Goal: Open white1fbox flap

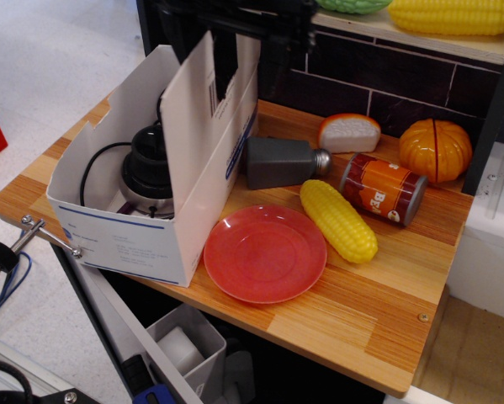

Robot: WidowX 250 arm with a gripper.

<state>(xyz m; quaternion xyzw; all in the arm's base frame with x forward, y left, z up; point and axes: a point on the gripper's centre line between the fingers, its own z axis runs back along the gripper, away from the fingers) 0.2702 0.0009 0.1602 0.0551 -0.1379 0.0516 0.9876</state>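
The black gripper [226, 71] reaches down from the top edge of the view and meets the upper edge of the flap [188, 135], its dark body overlapping the barcode label at the flap's top. Its fingers are hard to make out against the black frame behind them, but they are spread, not pinched on the cardboard.

The flap stands nearly upright, raised along the right-hand side of the white1fbox [142, 227], and the box's top is open. The box sits at the left end of the wooden table [361, 303], with its printed, blue-lined front wall facing 7 o'clock. Inside it rests a black round device [148, 168] with a black cable [96, 172] looping off toward 9 o'clock.

Just beside the box at 3 o'clock lies a grey shaker [281, 162] on its side, its silver cap pointing right. At 5 o'clock from the box, touching or nearly touching its corner, is a red plate [265, 253]. A yellow toy corn cob [337, 220] lies slantwise beside the plate's upper right rim. Beyond the cob lies an orange-brown can [383, 188] on its side, with a toy bread slice [349, 132] and an orange toy pumpkin [435, 150] near the dark tiled wall [352, 71]. Below the table's front edge sits a small grey bin [184, 345].
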